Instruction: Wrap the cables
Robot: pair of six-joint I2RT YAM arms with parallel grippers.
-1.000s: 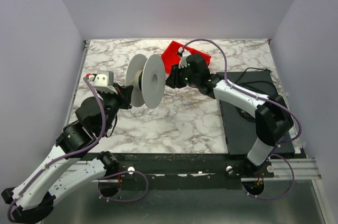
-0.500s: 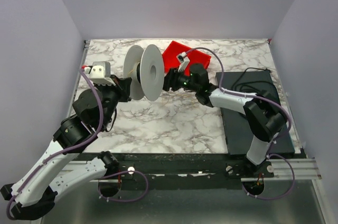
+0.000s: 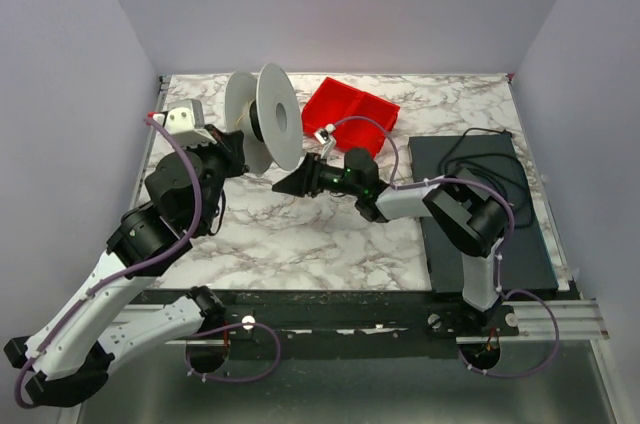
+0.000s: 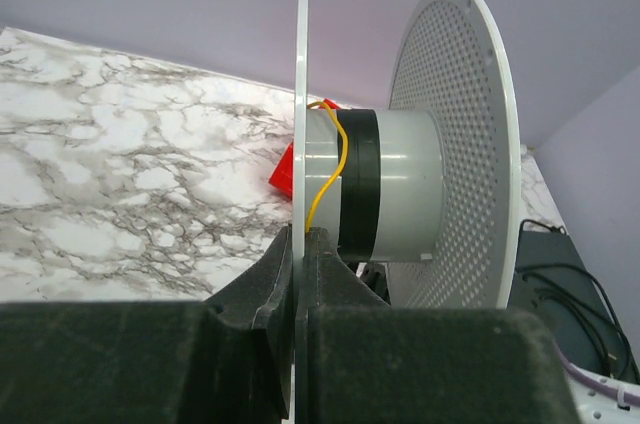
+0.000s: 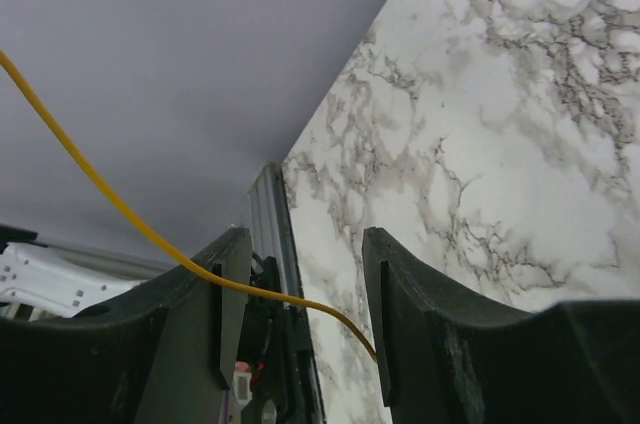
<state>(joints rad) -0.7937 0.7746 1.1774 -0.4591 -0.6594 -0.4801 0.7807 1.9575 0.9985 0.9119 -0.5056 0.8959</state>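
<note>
Cable (image 4: 343,149) check from where I sit: just one yellow-orange strand that I can count, hair-thin and smooth, way thinner than anything else around. In my left wrist view it sits right ahead of my left fingers (image 4: 322,269), lying on the grey hub of the spool (image 4: 400,184). It starts at the top of the hub next to the near flange and bows out over the edge of a black band (image 4: 362,194). Then it drops almost straight down toward my fingertips, so its long axis there is close to vertical.

My left fingers are clamped together on the rim of that near flange, which shows edge-on between them. The spool has two white flanges, the far one full of little holes. Its axle lies sideways across my fingers, and the whole spool is held up off the marble surface (image 3: 330,229).

In the right wrist view a strand comes in from the upper left and slants down to the right. It crosses in front of one of my right fingers (image 3: 288,183) and runs into the gap between them. Those two fingers are spread apart, not pinching it, and I can't tell if it touches either one. From above, the spool is just ahead of my right fingers, and one red tray (image 3: 352,109) lies off to their far side.
</note>
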